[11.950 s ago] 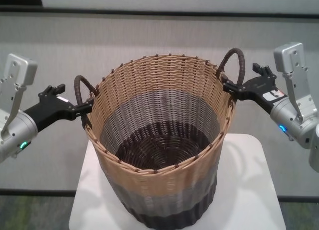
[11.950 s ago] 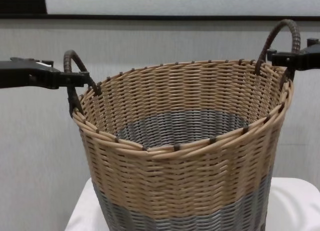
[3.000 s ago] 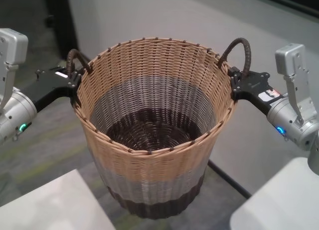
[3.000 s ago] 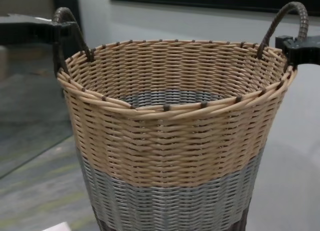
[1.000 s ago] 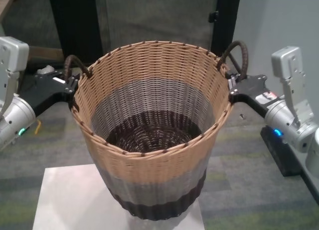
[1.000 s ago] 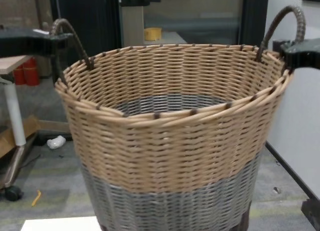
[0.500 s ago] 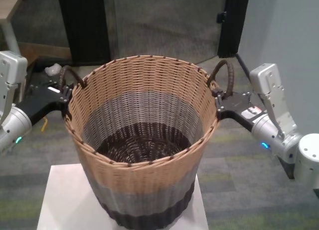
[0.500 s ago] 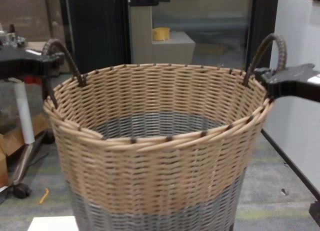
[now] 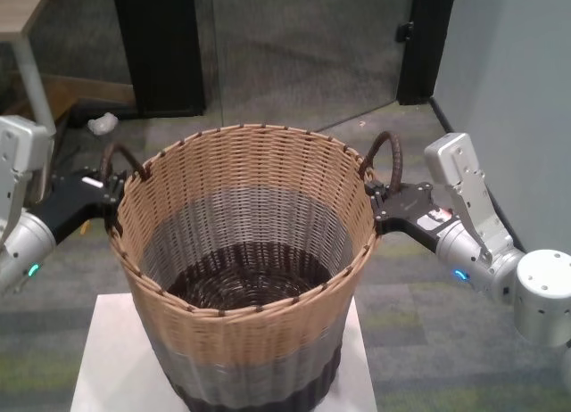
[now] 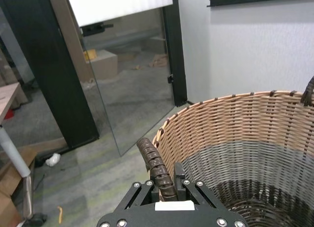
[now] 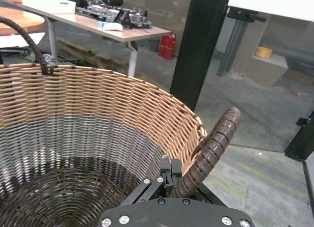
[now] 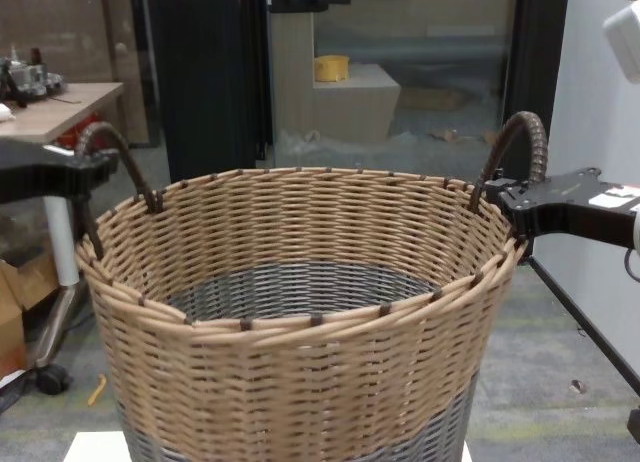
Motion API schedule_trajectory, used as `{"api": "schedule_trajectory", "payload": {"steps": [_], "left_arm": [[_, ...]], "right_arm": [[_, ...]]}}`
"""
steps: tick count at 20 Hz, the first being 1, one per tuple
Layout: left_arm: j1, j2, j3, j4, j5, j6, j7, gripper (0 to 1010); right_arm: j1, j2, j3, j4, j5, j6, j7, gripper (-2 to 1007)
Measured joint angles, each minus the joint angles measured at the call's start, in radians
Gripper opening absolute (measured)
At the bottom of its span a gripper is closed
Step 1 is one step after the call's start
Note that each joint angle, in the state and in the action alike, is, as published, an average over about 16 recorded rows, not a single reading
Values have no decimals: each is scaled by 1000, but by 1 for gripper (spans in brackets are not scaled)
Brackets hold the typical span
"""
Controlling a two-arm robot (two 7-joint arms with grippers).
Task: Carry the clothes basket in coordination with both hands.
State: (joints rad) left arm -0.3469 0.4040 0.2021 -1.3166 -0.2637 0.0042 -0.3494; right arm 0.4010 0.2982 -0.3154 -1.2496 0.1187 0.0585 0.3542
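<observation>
So there's a small white square table top low in the head view, sitting on grey carpet with greenish streaks, and behind it a glass partition with black door frames, plus a wooden desk on a white leg off to the robot's left. The big round wicker clothes basket, tan upper band, grey middle, dark brown base, is over that white top, but I can't tell if its base is actually touching it. The slim black left gripper is at the basket's left rim, clamped tight on the dark brown arched loop handle there, the loop running up between its jaws. The black right gripper is on the opposite side, shut with its fingers through the other brown wrapped loop handle. The basket hangs level between the two, open mouth up.
</observation>
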Motion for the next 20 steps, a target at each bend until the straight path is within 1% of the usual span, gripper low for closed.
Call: {"api": "schedule_trajectory", "payload": {"steps": [4,9,20], "left_arm": [[7,-7,-4,13,6,-3,2,196],[13,-17,-10,25,7,5,6,196],[14,-28,-17,36,1,20,6,196]], "right_arm": [[6,-2,-8,20,-5,0,6,21],[12,-3,-15,37,-9,0,15,21],[17,-3,-21,48,-11,2,21,21]]}}
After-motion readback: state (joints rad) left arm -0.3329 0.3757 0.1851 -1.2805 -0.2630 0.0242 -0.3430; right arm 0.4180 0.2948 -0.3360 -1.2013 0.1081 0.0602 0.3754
